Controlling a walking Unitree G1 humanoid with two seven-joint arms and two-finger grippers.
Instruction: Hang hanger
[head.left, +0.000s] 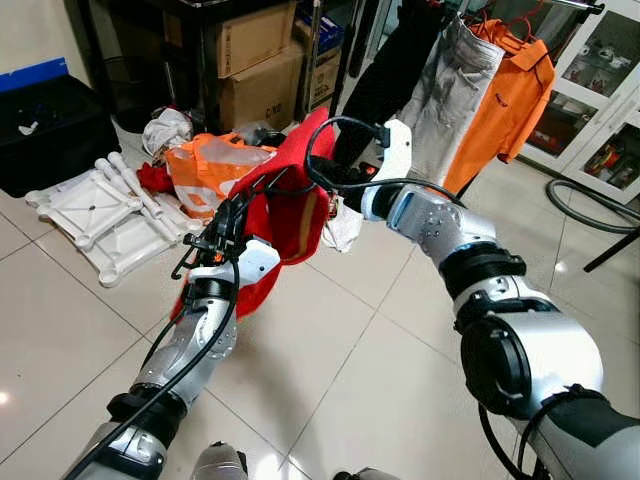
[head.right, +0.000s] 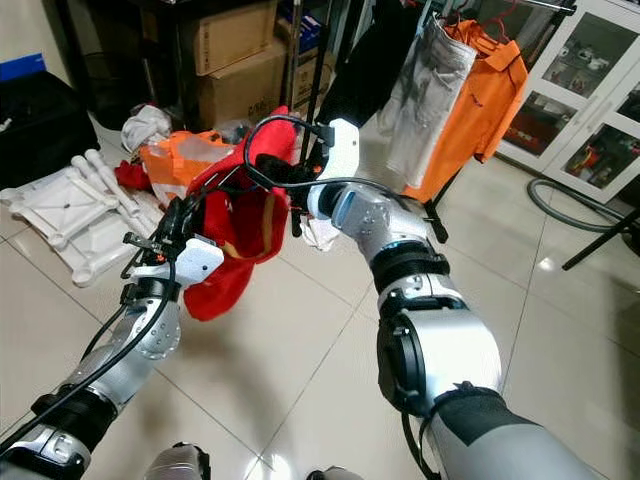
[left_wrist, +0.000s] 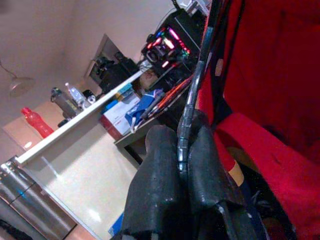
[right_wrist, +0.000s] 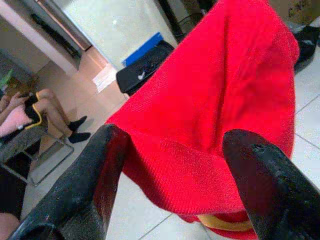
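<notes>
A red garment (head.left: 290, 215) hangs on a thin black hanger (left_wrist: 192, 95), held up over the tiled floor. My left gripper (head.left: 225, 225) is shut on the hanger's rod, with both fingers (left_wrist: 165, 170) pressed around it. My right gripper (head.right: 285, 170) stands open at the garment's upper edge, its fingers (right_wrist: 100, 170) spread on either side of the red cloth (right_wrist: 215, 110) without closing on it. Behind, a clothes rack (head.left: 560, 5) carries an orange shirt (head.left: 510, 95), grey trousers (head.left: 450, 90) and a black garment.
A white plastic frame (head.left: 100, 210) and an orange-and-white plastic bag (head.left: 210, 165) lie on the floor at left. Cardboard boxes (head.left: 255, 60) and a black case (head.left: 45, 130) stand behind. A grey hose (head.left: 590, 200) curls at right. A person (right_wrist: 30, 110) sits nearby.
</notes>
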